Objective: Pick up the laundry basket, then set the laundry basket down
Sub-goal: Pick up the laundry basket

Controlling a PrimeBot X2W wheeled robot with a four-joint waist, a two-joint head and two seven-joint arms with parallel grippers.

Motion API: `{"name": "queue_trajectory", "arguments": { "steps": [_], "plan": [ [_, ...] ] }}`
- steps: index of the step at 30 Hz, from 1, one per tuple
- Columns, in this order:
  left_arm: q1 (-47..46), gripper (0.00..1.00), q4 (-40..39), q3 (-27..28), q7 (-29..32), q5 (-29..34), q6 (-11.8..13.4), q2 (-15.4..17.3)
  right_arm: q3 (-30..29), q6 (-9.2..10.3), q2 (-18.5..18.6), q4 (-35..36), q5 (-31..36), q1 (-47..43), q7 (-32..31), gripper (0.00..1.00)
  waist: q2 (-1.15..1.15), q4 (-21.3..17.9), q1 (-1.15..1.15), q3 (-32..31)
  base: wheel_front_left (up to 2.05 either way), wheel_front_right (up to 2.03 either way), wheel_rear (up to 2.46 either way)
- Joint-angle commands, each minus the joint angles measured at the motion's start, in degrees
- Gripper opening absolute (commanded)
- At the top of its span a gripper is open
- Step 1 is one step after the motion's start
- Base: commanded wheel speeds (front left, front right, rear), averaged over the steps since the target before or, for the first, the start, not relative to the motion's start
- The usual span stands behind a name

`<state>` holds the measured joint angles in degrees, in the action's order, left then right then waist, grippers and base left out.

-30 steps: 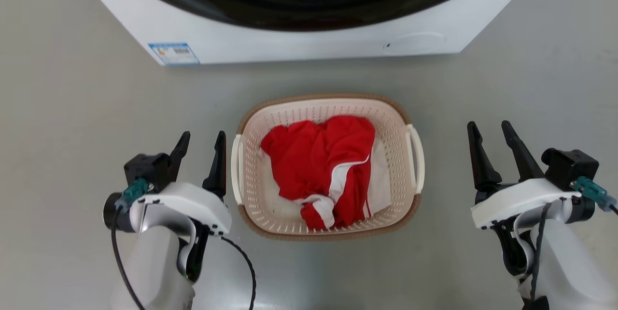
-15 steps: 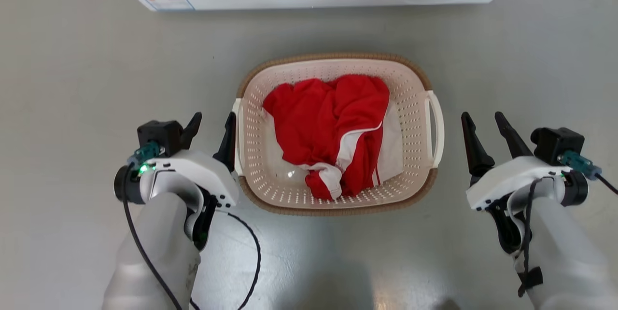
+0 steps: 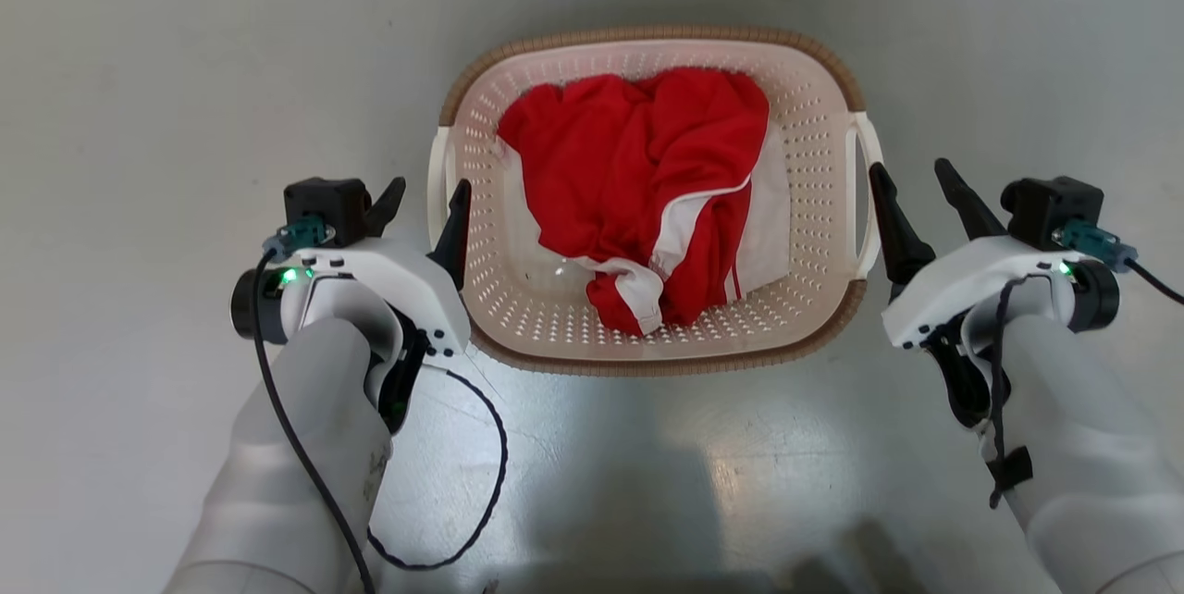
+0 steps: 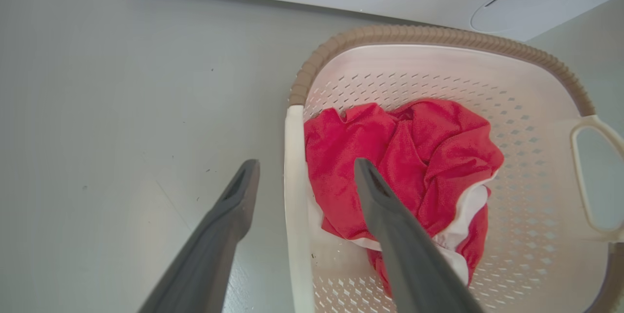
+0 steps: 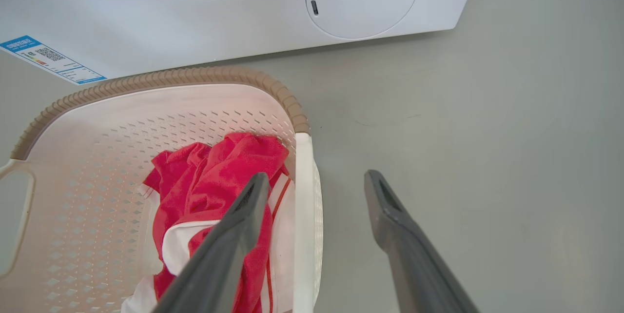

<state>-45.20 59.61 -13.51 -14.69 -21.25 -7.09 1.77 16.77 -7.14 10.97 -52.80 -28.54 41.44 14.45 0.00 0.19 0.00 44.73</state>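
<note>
Both arms have closed in on the basket (image 3: 647, 35) over the last second. The left claw (image 3: 428, 187), which was just outside it, now straddles its left handle (image 3: 434, 170). The right claw (image 3: 907, 168), which hung well off to the side, now straddles its right handle (image 3: 868, 133). Each claw is spread wide, one finger outside the handle and one inside over the laundry, gripping nothing yet. To my eye the reach isn't done yet, and what's left is to come further down to the handles, then the squeeze and an even lift. The basket sits on the floor (image 3: 139, 113), with the washer (image 5: 195, 10) just beyond its far side. It's cream plastic pierced with holes, with a brown ribbed rim and white handles, and a red garment (image 3: 629, 150) with white trim is heaped inside.
</note>
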Motion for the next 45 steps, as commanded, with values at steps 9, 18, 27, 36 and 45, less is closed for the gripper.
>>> {"name": "queue_trajectory", "arguments": {
  "steps": [9, 18, 27, 36, 45],
  "plan": [
    [-4.4, 1.00, 5.4, -1.0, -0.3, -2.9, -0.3, 1.1, 5.0, -0.35, -1.3, -3.9, -2.4, 2.7, 0.5, 1.00, 0.00, -0.3, 0.00, 3.8, 0.00, 0.00, 0.00],
    [-7.6, 1.00, 10.8, -4.5, -0.3, -7.2, -0.4, 1.1, 10.3, -0.35, -2.9, -11.0, -7.2, 6.6, 0.5, 1.00, 0.00, 0.0, 0.00, 5.1, 0.00, 0.00, 0.00],
    [-9.0, 1.00, 11.6, -9.0, 1.0, -10.8, -0.4, 1.1, 13.5, -0.35, -2.6, -12.1, -10.5, 8.1, 0.5, 1.00, 0.00, -0.3, 0.00, 6.0, 0.00, 0.00, 0.00],
    [-11.0, 1.00, 13.0, -11.0, 2.0, -12.8, -0.4, 1.1, 14.9, -0.35, -2.2, -12.1, -12.3, 9.4, 0.5, 1.00, 0.00, -0.6, 0.00, 7.4, 0.00, 0.00, 0.00],
    [-11.3, 0.00, 13.7, -12.4, 4.0, -14.7, -0.4, 1.1, 17.3, -0.35, -2.6, -12.5, -13.9, 9.6, 0.5, 0.00, 0.00, -0.9, 0.00, 7.3, 0.00, 0.00, 0.00]
  ]
}}
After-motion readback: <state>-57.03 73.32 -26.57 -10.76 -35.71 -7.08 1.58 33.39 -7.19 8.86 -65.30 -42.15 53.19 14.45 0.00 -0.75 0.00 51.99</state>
